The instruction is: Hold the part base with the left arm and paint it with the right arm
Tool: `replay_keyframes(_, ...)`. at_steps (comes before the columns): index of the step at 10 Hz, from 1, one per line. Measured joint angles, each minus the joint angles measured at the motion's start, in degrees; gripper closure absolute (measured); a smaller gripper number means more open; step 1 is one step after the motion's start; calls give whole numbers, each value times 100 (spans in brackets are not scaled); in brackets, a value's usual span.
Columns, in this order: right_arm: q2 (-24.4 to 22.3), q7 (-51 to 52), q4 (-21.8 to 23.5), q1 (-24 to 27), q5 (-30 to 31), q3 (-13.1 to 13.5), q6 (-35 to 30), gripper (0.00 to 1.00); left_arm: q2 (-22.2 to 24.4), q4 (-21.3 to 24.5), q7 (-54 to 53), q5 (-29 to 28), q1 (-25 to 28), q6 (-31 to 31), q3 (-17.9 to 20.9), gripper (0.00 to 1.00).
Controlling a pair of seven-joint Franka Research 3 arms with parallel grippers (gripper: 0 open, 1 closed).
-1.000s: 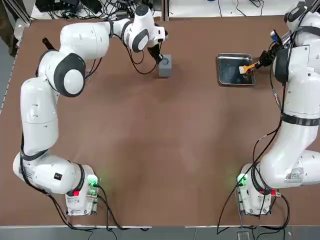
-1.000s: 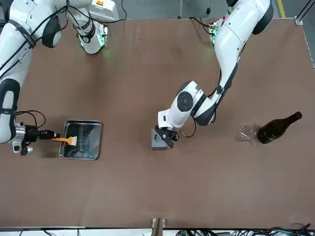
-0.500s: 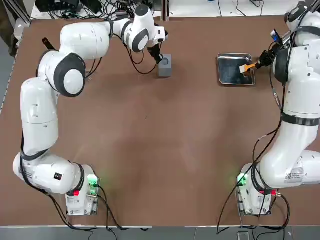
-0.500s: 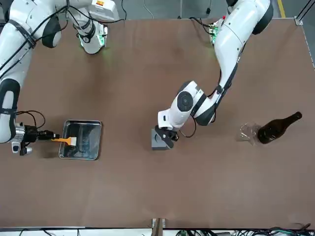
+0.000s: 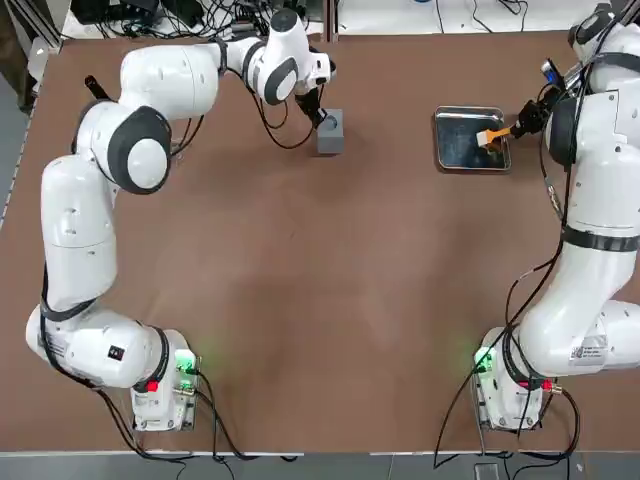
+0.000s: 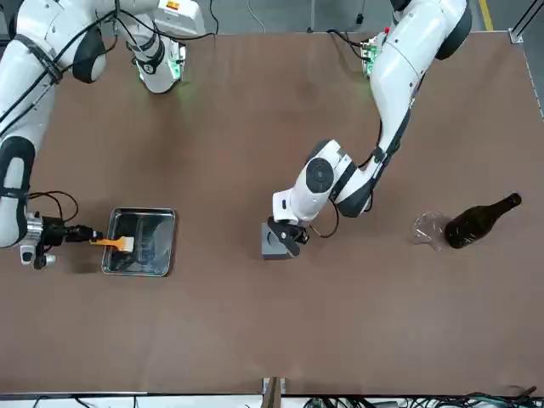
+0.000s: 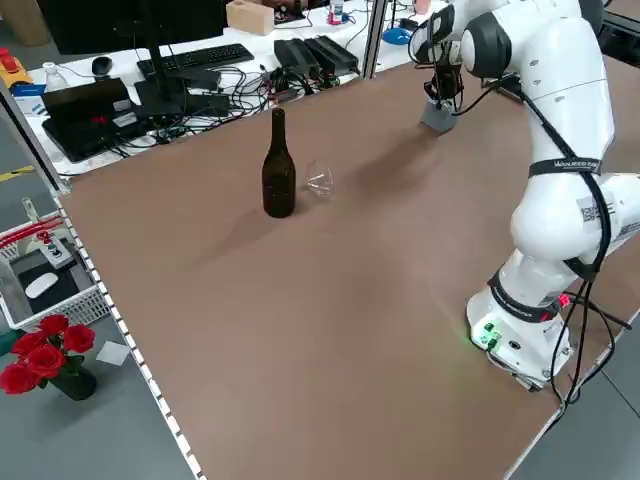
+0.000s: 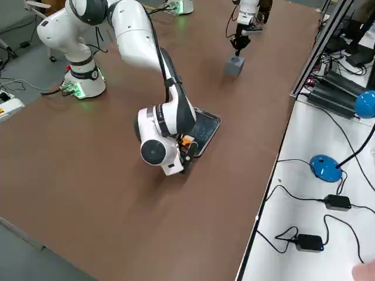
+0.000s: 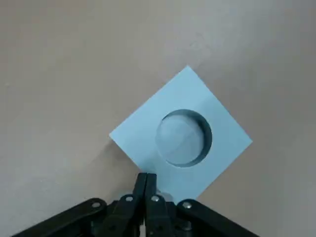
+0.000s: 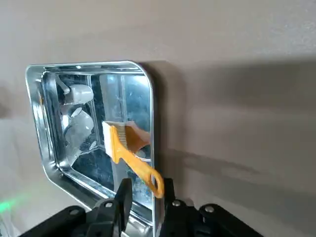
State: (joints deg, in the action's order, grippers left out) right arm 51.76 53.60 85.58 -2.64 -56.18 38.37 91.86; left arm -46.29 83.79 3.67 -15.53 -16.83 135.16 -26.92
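The part base [image 5: 332,130], a small grey block with a round hole in its top, stands on the brown table at the far middle. My left gripper [image 5: 318,115] is shut, its joined fingertips [image 9: 146,180] resting against the upper edge of the part base [image 9: 182,133]. My right gripper [image 5: 527,120] is part open around the handle of an orange brush [image 5: 495,134]. The brush's pale bristles hang over the right end of the shiny metal tray [image 5: 470,112]. In the right wrist view the brush [image 10: 126,145] crosses the tray's rim [image 10: 153,113].
A dark bottle [image 6: 480,219] stands on the table at my left, with a clear glass [image 6: 429,229] tipped beside it. Cables, a keyboard and boxes crowd the bench beyond the far edge. Open brown tabletop lies between the block and the tray.
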Motion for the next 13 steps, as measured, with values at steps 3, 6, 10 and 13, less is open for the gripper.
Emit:
replay_keyframes(3,19,0,0,-3,3,0,256,66,0,0,0,0,0,0,0,95)
replay_keyframes(6,32,14,-38,-5,106,21,273,51,0,0,0,0,0,0,0,95)
replay_keyframes(10,-231,42,-237,-104,549,280,-18,0,0,-1,0,0,1,0,0,95)
replay_keyframes(13,-971,-345,-289,-208,1436,338,-43,0,0,-5,0,0,5,0,1,95)
